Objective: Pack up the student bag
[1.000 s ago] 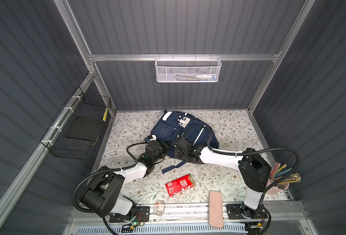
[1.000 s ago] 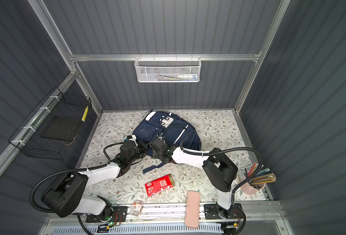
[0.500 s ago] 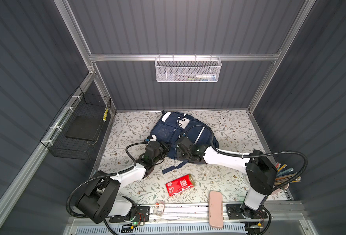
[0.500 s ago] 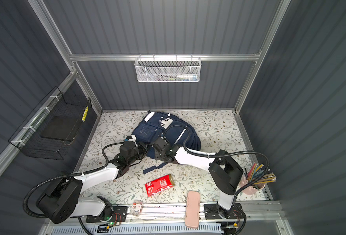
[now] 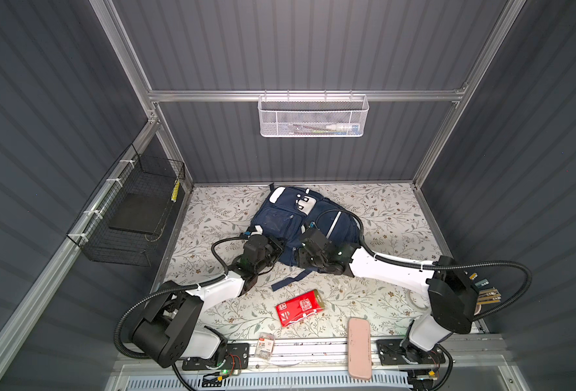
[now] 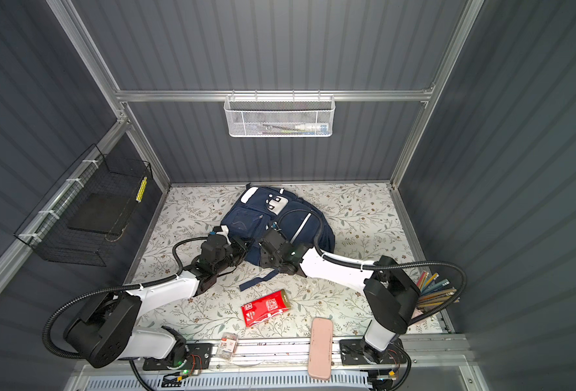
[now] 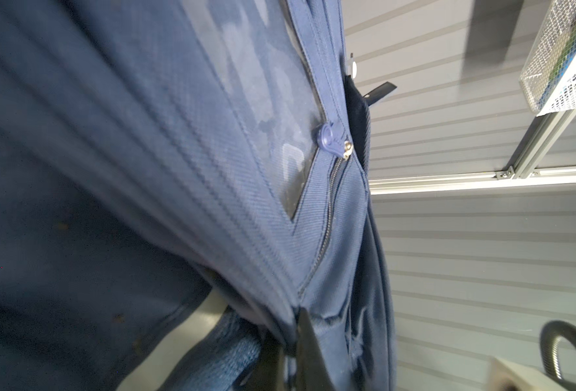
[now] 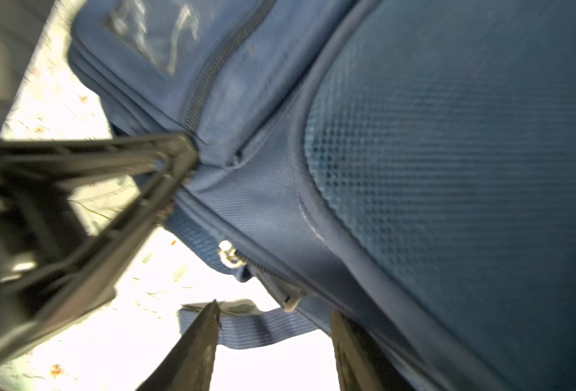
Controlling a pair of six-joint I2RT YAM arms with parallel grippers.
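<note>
Left gripper (image 8: 185, 151): jaws closed tight, pinching the near seam of the large navy blue fabric student bag (image 5: 300, 220).
Right gripper (image 8: 276, 345): jaws half apart, empty; silver zip slider (image 8: 227, 254) just ahead of them.
Progress: we judge early; zips look closed, flat red packet (image 5: 299, 306) and pink oblong case (image 5: 359, 347) lie behind both jaws, unpacked.
</note>
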